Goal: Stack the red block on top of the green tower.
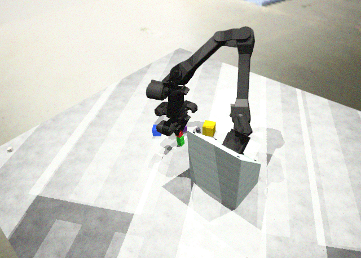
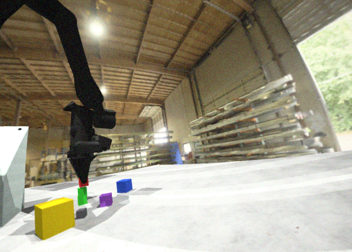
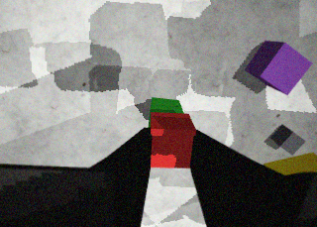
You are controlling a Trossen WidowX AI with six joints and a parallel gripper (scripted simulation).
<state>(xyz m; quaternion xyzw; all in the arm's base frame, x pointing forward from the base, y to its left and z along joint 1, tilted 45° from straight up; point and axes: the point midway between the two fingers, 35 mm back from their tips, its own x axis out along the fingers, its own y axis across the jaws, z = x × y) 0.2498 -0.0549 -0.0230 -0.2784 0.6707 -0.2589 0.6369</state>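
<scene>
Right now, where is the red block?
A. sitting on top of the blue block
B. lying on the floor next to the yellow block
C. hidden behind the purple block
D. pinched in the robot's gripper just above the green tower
D: the gripper is shut on the red block, right above the green tower.

Warehouse hall with a timber roof and a grey patchwork floor

A ribbed wooden plank ceiling (image 2: 159, 39) arches over pale concrete walls (image 2: 227, 70), lit by two bright round ceiling lamps (image 2: 95, 27). Long metal storage racks stacked with boards (image 2: 249, 121) line the right wall, and more shelving (image 2: 133, 155) stands at the far end beside a blue panel (image 2: 175, 152). At the right edge, a wide opening shows green trees (image 2: 332, 67) in daylight. The floor of grey and white concrete patches and stripes (image 1: 87, 173) carries hard-edged shadows; beyond it in the top view lies a plain beige ground (image 1: 58, 31).
</scene>
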